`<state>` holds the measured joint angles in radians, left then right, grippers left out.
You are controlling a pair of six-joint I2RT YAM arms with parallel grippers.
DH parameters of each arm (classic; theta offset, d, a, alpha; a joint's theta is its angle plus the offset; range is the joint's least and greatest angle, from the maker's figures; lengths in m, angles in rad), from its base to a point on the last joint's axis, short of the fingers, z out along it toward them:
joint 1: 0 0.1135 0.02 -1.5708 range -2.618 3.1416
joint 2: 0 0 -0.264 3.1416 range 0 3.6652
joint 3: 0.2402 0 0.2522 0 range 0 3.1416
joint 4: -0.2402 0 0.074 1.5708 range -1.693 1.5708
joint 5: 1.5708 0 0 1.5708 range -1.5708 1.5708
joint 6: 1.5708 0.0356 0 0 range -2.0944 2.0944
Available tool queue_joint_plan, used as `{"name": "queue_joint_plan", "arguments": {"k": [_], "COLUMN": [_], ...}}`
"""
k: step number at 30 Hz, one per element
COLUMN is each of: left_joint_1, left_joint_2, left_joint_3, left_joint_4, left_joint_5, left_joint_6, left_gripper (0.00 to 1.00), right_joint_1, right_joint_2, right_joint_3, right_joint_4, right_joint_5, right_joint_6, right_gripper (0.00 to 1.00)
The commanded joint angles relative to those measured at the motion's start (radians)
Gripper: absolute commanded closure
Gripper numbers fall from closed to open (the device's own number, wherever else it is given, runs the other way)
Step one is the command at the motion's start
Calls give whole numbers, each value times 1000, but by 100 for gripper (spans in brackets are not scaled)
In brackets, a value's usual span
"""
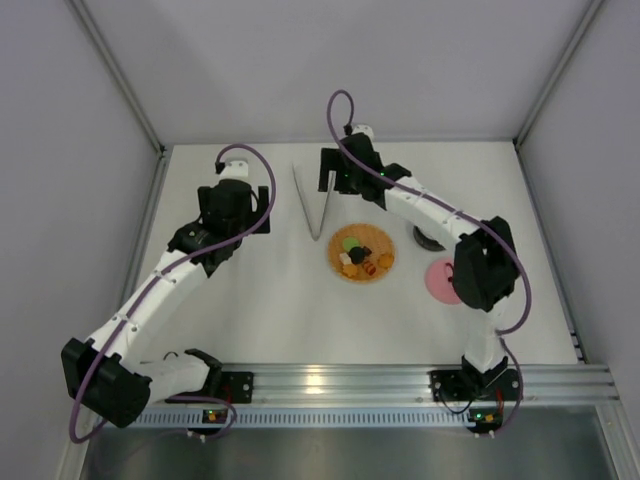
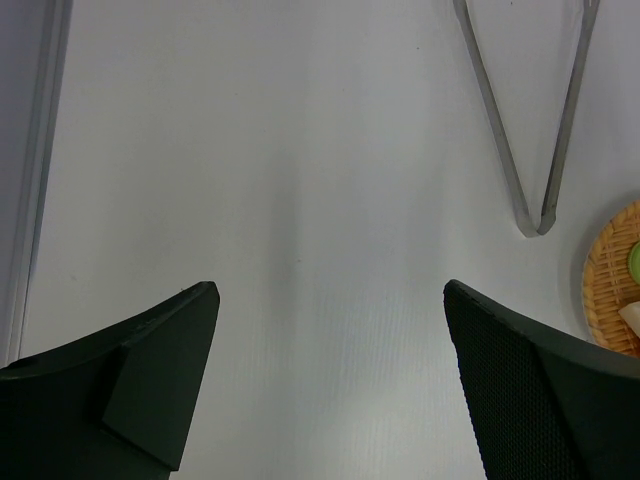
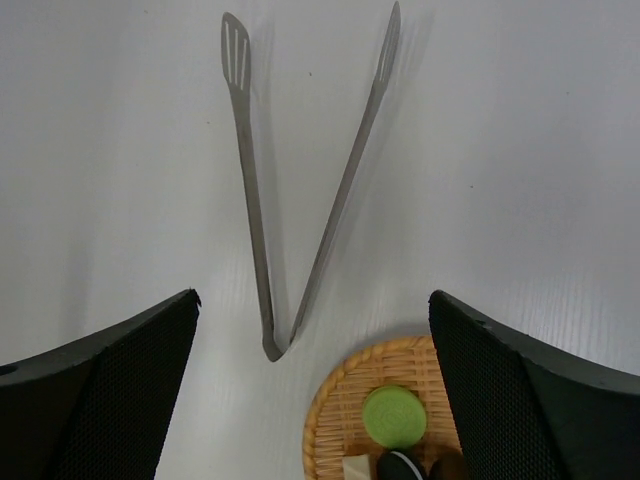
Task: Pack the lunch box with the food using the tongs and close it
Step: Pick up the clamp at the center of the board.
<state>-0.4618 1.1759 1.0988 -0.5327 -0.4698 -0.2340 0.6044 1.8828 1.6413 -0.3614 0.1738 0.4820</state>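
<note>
The tongs (image 1: 313, 200) are seen lying flat on the white tabletop (image 1: 260, 310) between the two arms. Their joined end is turned toward the near edge, just beside the orange woven plate (image 1: 337, 268). The food (image 1: 362, 258) is gathered on that plate.

Only the top view shows the lunch box (image 1: 426, 240) and its pink lid (image 1: 438, 282), to the right of the plate. Both are partly hidden by the right arm, and the lid lies on the tabletop beside the bowl, not on it.

Only the right wrist view shows the slotted tip of one tong arm and, clearly, the green disc (image 3: 393, 415) on the plate. There the right end effector (image 3: 312, 297) is spread wide with nothing held, and the tongs lie ahead of it.

In the left wrist view the left end effector (image 2: 328, 290) is likewise wide open and empty above bare tabletop. The tongs' joined end is caught at the upper right and the plate's rim at the right edge.
</note>
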Motion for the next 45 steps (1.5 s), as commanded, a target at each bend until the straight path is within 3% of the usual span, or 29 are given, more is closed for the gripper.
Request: {"name": "queue_joint_plan", "arguments": {"k": [1,6,17,23,36,45], "left_joint_1": [0,2,2,2,3,3], "left_joint_2": [-12,-13,-4,-1,8,19], "left_joint_3": [-1,-1,1,-1,-2,-2], "left_joint_4": [8,7,7,7,5,5], "left_joint_5": [-23,-23,-7,-7,-6,-3], "left_joint_6": [2,-1,-1,-1,1,-1], "left_gripper": [1,1,1,1,1,1], "right_joint_1": [79,116,133,163,176,176], "right_joint_2": [111,291,427,516,618,633], "right_joint_3": [200,382,414,517,614,615], "right_joint_4": [-125,-208,-231,-286,-317,-341], "right_joint_5": [154,193,191,223,239,282], "right_joint_6": [21,35,38,41,73,64], "right_gripper": [5,4,4,4,5,12]}}
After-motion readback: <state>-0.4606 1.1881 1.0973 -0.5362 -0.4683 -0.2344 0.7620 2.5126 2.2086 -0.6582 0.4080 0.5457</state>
